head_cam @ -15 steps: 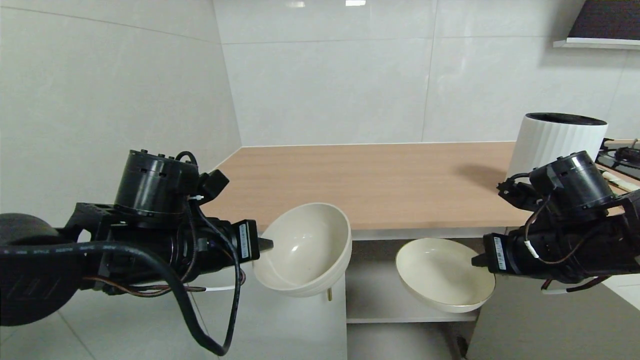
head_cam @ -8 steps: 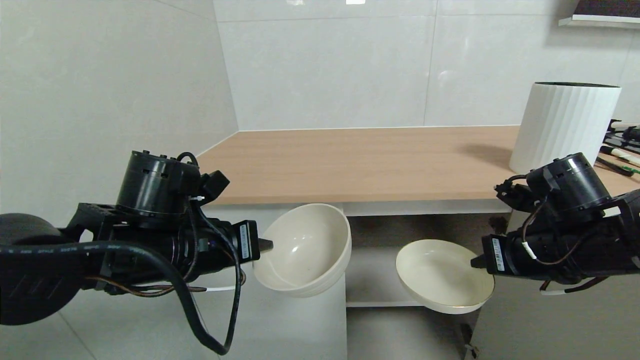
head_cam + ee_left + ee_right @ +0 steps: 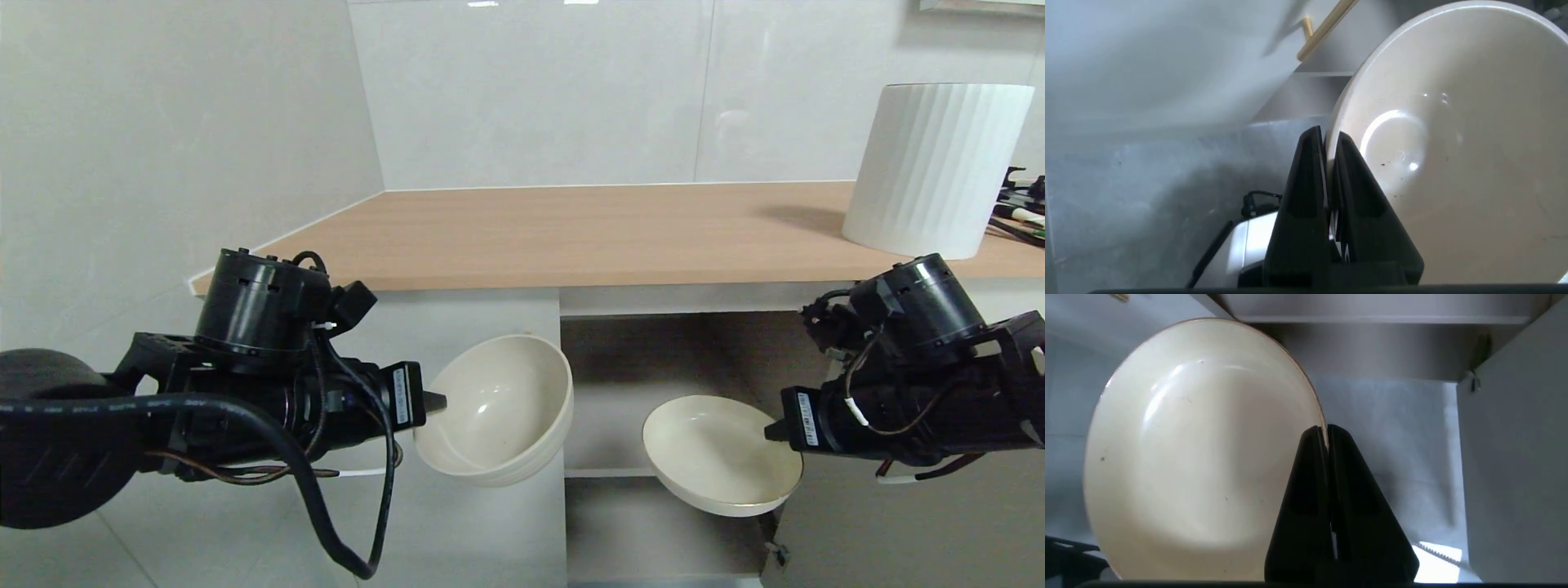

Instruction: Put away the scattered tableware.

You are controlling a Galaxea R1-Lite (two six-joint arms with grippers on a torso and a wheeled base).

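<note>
The head camera looks forward and a little down, from farther back, at the table (image 3: 571, 229). The left wrist camera sits right behind the left claw (image 3: 1327, 143) and looks along it, very close to the bowl (image 3: 1454, 163). The right wrist camera sits behind the right claw (image 3: 1327, 437), very close to the plate (image 3: 1200, 449). The head camera sees that bowl and plate too.
</note>
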